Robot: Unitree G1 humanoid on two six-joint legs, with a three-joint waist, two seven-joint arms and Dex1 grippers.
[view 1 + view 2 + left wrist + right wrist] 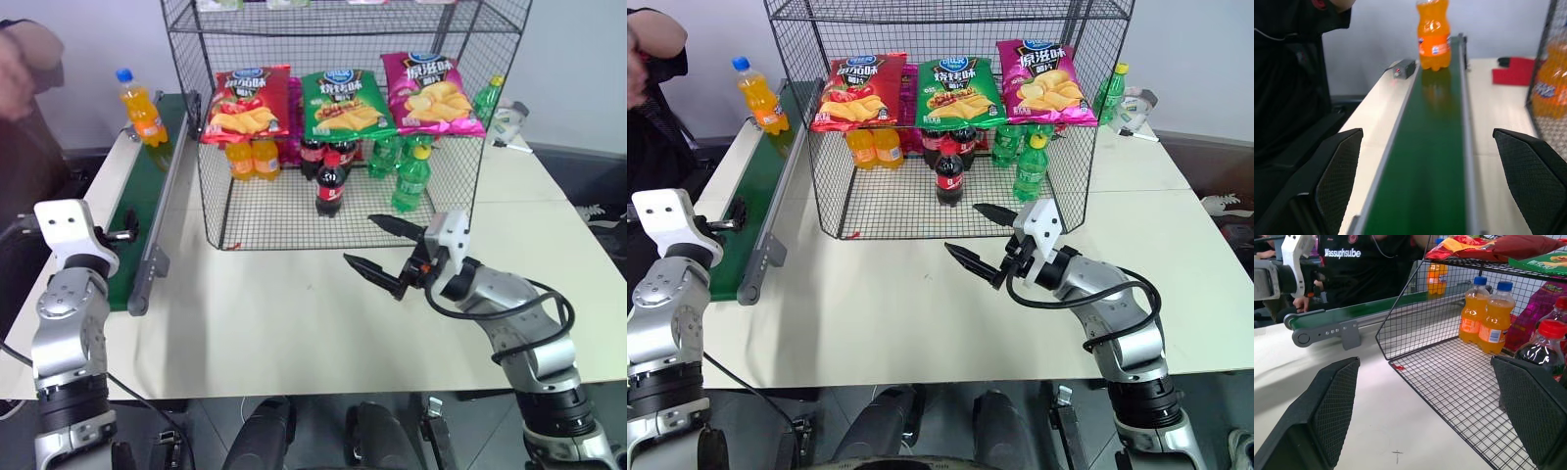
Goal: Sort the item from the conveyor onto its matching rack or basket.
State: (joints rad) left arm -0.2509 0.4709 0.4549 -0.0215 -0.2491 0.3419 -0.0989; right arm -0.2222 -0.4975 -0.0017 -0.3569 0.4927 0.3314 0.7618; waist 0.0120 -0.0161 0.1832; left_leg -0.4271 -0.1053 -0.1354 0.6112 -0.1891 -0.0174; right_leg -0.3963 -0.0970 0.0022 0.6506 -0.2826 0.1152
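Note:
The item, a small orange soda bottle (142, 108) with a blue cap, stands upright at the far end of the conveyor (147, 201), a dark-green belt between grey rails along the table's left side. My left gripper (1427, 147) is open over the belt's near end, pointing along it toward the bottle (1433, 36), which is well ahead of the fingers. The black wire-mesh rack (211, 196) stands at the back middle of the table. My right gripper (361, 241) hangs open over the table just in front of the rack, with nothing between its fingers.
The rack's bottom tier holds two orange soda bottles (253, 157), cola bottles (330, 183) and green bottles (411, 176); chip bags (343, 103) lie on the tier above. A person (24, 73) stands at the conveyor's far left. A small black box (1404, 68) sits beside the belt.

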